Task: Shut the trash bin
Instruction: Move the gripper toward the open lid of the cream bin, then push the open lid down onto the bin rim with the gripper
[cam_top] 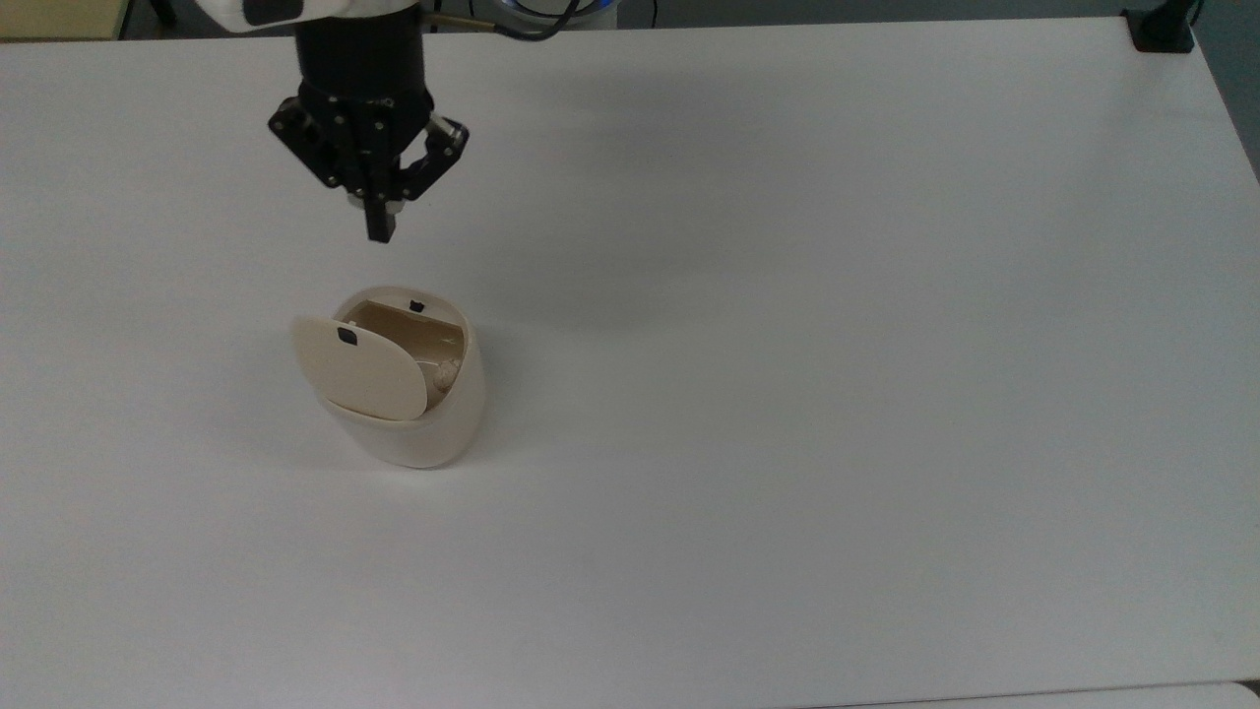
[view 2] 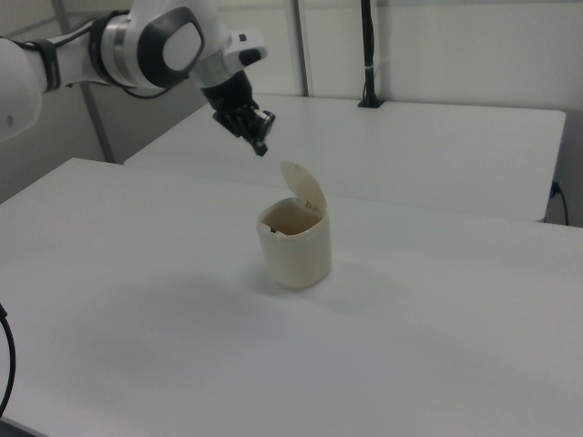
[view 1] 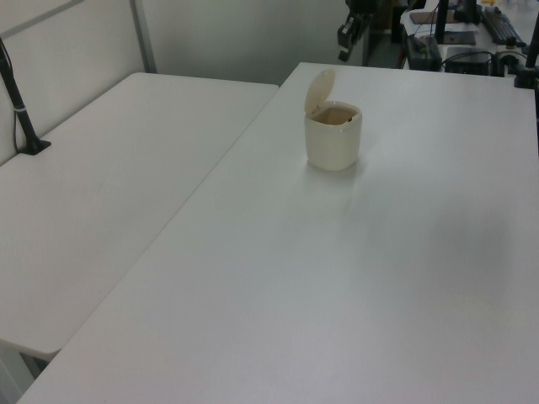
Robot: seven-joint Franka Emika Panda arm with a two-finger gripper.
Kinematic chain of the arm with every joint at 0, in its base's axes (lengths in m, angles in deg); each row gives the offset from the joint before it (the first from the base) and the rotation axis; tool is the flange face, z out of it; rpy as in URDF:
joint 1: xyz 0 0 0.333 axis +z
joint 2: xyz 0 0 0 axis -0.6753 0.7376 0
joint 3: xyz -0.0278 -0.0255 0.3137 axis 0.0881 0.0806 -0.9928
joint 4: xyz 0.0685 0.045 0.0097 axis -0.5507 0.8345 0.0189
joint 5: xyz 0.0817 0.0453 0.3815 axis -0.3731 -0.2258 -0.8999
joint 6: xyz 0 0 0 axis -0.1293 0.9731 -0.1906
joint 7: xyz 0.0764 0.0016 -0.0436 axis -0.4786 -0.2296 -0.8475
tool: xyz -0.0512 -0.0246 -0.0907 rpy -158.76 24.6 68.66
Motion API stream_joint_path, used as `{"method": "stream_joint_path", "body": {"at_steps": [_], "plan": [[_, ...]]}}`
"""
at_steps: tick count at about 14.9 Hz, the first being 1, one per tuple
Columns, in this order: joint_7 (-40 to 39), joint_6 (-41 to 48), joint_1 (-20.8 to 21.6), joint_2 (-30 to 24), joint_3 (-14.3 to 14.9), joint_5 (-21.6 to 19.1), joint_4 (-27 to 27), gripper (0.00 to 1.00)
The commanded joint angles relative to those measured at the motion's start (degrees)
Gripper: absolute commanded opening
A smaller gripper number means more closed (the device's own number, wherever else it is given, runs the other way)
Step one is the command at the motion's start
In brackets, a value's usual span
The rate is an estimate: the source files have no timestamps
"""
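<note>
Bin (cam_top: 423, 414) lid (cam_top: 359, 369) up, gripper (cam_top: 379, 234) pinched shut above, apart

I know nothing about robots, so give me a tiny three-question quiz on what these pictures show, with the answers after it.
1. True or false: the lid of the trash bin is shut.
2. In the top view, where is the gripper relative to the bin? A) above it in the picture, not touching B) pressed on the lid C) inside the bin
3. Fill in: the gripper's fingers are ____, holding nothing.

Key:
1. False. The lid stands raised and the inside shows.
2. A. In the right view the gripper hangs in the air, up and to the right view's left of the lid.
3. Shut.
</note>
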Motion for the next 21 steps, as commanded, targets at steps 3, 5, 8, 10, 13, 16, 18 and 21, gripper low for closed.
{"method": "stream_joint_path", "body": {"at_steps": [3,5,8,10,13,16,18,21], "plan": [[-0.2,-12.5,-3.0,4.7,0.0,0.9,-1.4,0.01],[-0.1,-17.3,-3.8,6.1,-0.1,0.5,-1.4,0.01],[-0.2,-20.2,-4.4,7.8,-0.1,0.5,-1.4,0.01],[-0.2,-20.3,-4.4,8.3,-0.1,0.5,-1.3,0.01],[-0.4,-19.5,-4.1,8.3,-0.1,0.8,-0.8,0.01],[-0.7,-13.2,-3.7,8.2,-0.2,0.9,-0.5,0.01],[-1.4,-7.8,-3.7,7.8,-0.5,0.9,-0.7,0.01],[-3.7,-2.1,-3.6,7.7,-0.9,0.8,-0.7,0.01]]}}
